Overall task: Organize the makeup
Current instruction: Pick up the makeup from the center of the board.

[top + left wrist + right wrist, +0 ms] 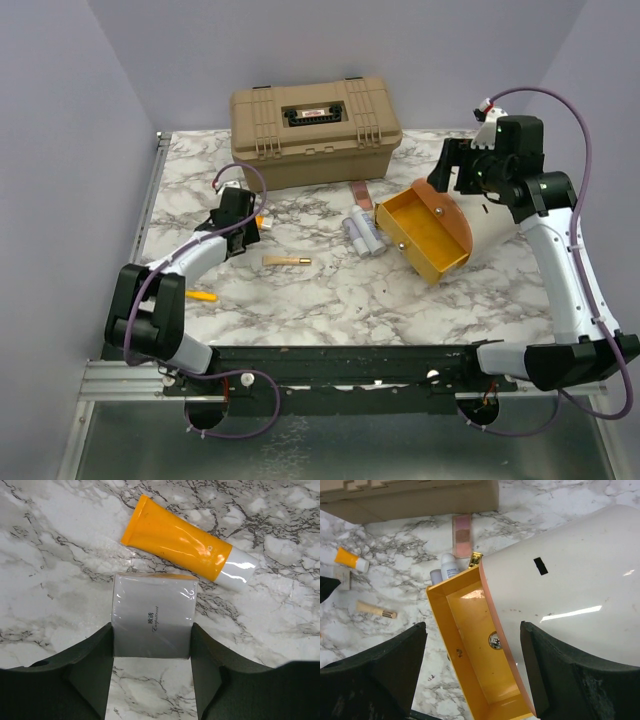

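The left gripper (151, 628) is low over the left side of the marble table (330, 300). Its two dark fingers (90, 675) stand one on each side of a small square packet (152, 612), each inner face pressed against an edge, so they pinch it. The packet is flat, pale grey, wrapped in shiny clear film, and has a short line of dark lettering on top.

Just beyond it, nearly touching its far edge, lies an orange tube (175, 539). It is glossy, lies slantwise, and has a flat crimped end on the left and a white cap on the right.

To the right of these, near the middle of the table, a tan stick (287, 261) with a cream body and a darker tip lies flat. A yellow pencil (203, 296) sits at the near left, partly hidden by the left arm. Right of centre, a few pale tubes (362, 232) lie side by side against the left side of the box (445, 245), and a pink palette (361, 193) lies just beyond them, close to the tan case (315, 120) at the far edge.

The box is open and standing upright, with a white shell and a bare orange drawer pulled out. The right gripper (472, 627) hangs over it at the far right with its fingers spread wide and nothing between them.
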Robot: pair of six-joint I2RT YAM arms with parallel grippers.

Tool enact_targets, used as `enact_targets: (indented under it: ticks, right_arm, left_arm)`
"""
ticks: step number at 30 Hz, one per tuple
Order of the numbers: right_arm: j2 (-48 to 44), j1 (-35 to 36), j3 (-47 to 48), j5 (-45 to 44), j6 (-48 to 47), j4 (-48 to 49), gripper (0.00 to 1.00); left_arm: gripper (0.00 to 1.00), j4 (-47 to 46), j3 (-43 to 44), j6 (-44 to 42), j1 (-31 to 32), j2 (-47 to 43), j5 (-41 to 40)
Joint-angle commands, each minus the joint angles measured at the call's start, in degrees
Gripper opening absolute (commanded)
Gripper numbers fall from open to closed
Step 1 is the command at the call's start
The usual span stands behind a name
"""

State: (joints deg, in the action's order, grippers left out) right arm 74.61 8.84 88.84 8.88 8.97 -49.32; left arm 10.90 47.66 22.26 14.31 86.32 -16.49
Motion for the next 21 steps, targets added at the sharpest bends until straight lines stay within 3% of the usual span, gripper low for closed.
enact_targets:
  ticks: [1,12,21]
  right_arm:
    - [-2.00,0.12,0.04,-3.17,0.42,1.17,0.81]
    - [-2.46,0.12,0.06,-5.85,0.87,1.94,0.81]
    - [-4.06,0.12,-0.72,-5.73,1.04,4.45,0.83]
  left_arm:
    - [0.07,-0.75,-0.45,-1.73,-0.24,-5.51,0.45]
    - [0.08,-0.70,-1.01,-1.69,-0.23,-12.22,4.61]
    - [0.08,-1.04,2.88,-2.81,2.06,-14.14,14.58]
